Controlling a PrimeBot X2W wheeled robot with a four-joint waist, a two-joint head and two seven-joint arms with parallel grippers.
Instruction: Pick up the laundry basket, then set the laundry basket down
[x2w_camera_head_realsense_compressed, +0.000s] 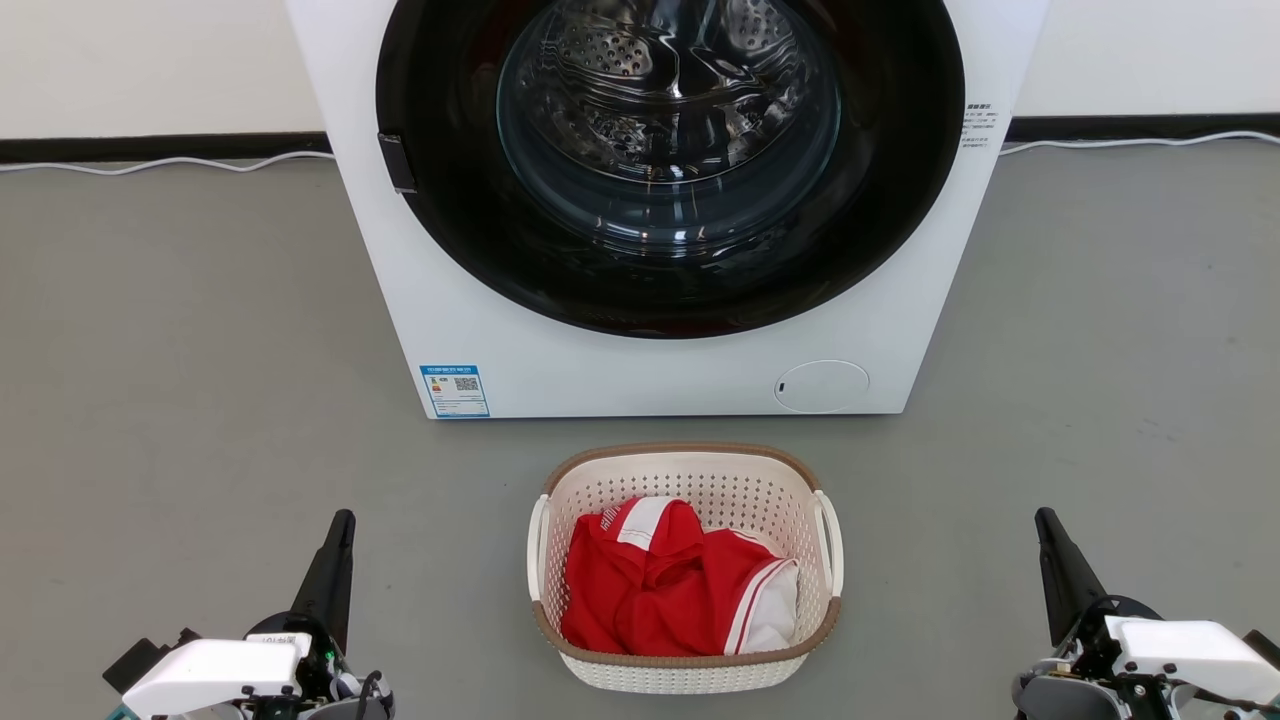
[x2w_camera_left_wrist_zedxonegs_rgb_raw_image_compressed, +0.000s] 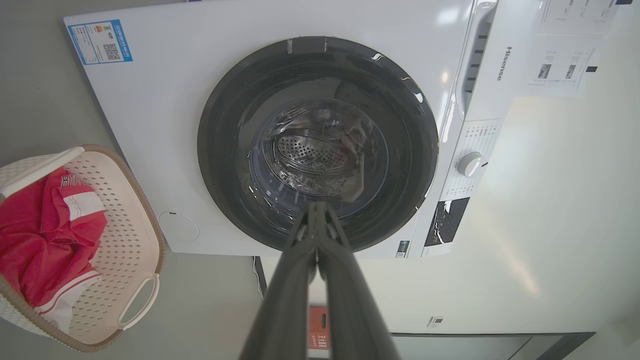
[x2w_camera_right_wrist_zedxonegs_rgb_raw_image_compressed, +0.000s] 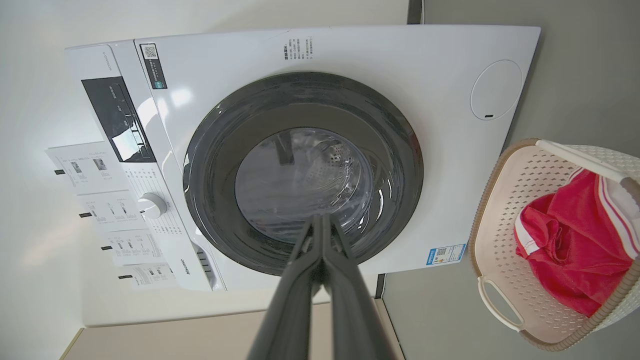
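Ok so here's the setup: the washing machine (x2w_camera_head_realsense_compressed: 600, 370) stands against the wall with its round dark door (x2w_camera_head_realsense_compressed: 670, 300) shut, and you can see the shiny drum through the glass. The laundry basket (x2w_camera_head_realsense_compressed: 686, 676) sits on the grey floor (x2w_camera_head_realsense_compressed: 200, 400) right in front of the machine, about centred under the door, with a small gap between its brown rim and the machine's bottom edge. It stands upright and flat on the floor. Inside it there's a crumpled red garment (x2w_camera_head_realsense_compressed: 650, 590) with white stripes, piled more toward the side away from the machine. The white loop handles (x2w_camera_head_realsense_compressed: 537, 545) are on the two short sides.

The left end effector (x2w_camera_head_realsense_compressed: 342, 520) is farther from the machine than the basket's back rim, out past the machine's corner with the blue sticker (x2w_camera_head_realsense_compressed: 455, 390), and well clear of the basket. Its two dark fingers are pressed together, gripping nothing. The right end effector (x2w_camera_head_realsense_compressed: 1043, 518) mirrors it, out past the corner nearer the machine's round flap (x2w_camera_head_realsense_compressed: 822, 386), fingers also squeezed together and empty. In both wrist views the fingers meet at the tips and point toward the door.
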